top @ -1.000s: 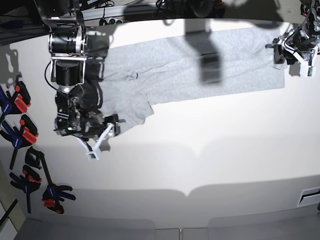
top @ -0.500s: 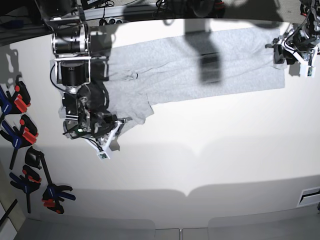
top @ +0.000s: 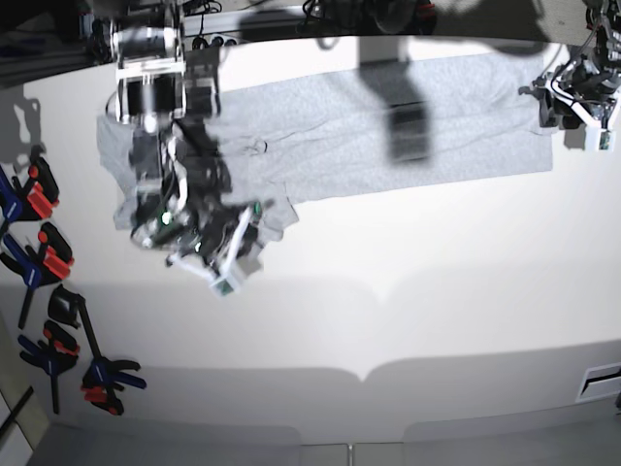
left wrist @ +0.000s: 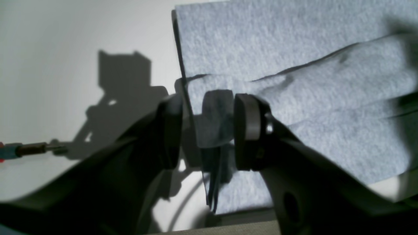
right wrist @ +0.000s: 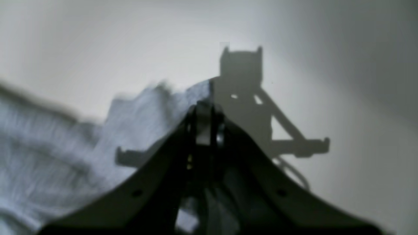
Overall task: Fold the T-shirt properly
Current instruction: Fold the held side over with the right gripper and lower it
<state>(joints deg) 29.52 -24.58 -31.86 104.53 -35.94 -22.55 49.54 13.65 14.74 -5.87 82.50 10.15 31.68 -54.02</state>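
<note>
The light grey T-shirt (top: 388,126) lies spread along the far side of the white table (top: 417,291). My right gripper (top: 247,228) is at the shirt's lower left part, shut on a pinch of the cloth; in the right wrist view its closed fingertips (right wrist: 204,130) hold the blurred fabric (right wrist: 137,117) above the table. My left gripper (top: 540,105) is at the shirt's right edge. In the left wrist view (left wrist: 209,130) its pads are open above the shirt's edge, with flat cloth (left wrist: 294,49) beyond. No lettering shows.
Several blue, red and black spring clamps (top: 44,252) lie along the table's left edge. Cables and arm bases crowd the far edge (top: 204,29). A label shows at the lower right edge (top: 604,379).
My right gripper has swung right and slightly toward the camera, pulling the shirt's left part with it; grey cloth now shows left of the arm. The left arm has stayed still.
</note>
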